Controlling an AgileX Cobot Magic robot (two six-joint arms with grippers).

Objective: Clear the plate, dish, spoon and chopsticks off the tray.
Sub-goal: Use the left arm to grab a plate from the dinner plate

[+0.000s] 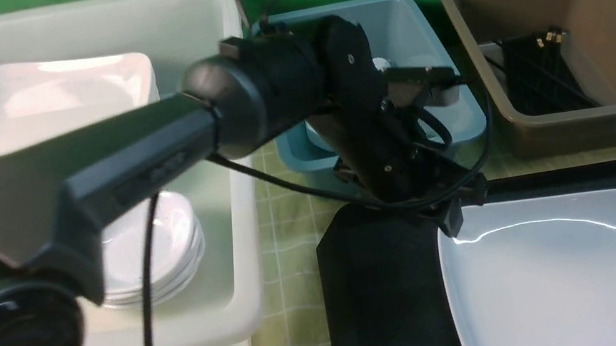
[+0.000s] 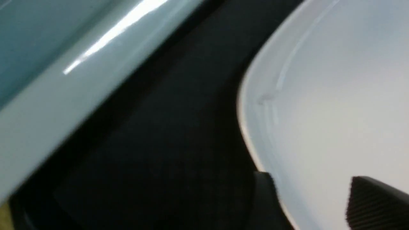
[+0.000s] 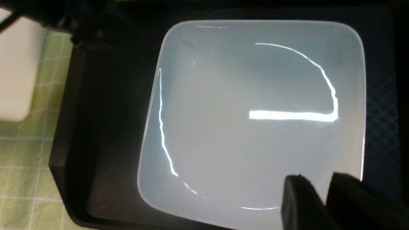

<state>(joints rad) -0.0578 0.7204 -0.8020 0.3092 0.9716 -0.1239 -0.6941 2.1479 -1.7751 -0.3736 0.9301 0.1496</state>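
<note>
Clearing the plate [image 1: 566, 273] looks like the step in hand: it lies flat on the right side of the tray [image 1: 385, 286]. Near the tray's far edge, the left gripper [image 2: 314, 204] hangs over the plate's corner rim, fingers parted, holding nothing. Above the tray, the right gripper [image 3: 324, 204] is nearly closed and empty. Next, the rim probably needs pinching and lifting clear.

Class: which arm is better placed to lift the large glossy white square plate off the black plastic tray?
Left: the left gripper, open, sits at the plate's rim; the right gripper hangs above.
</note>
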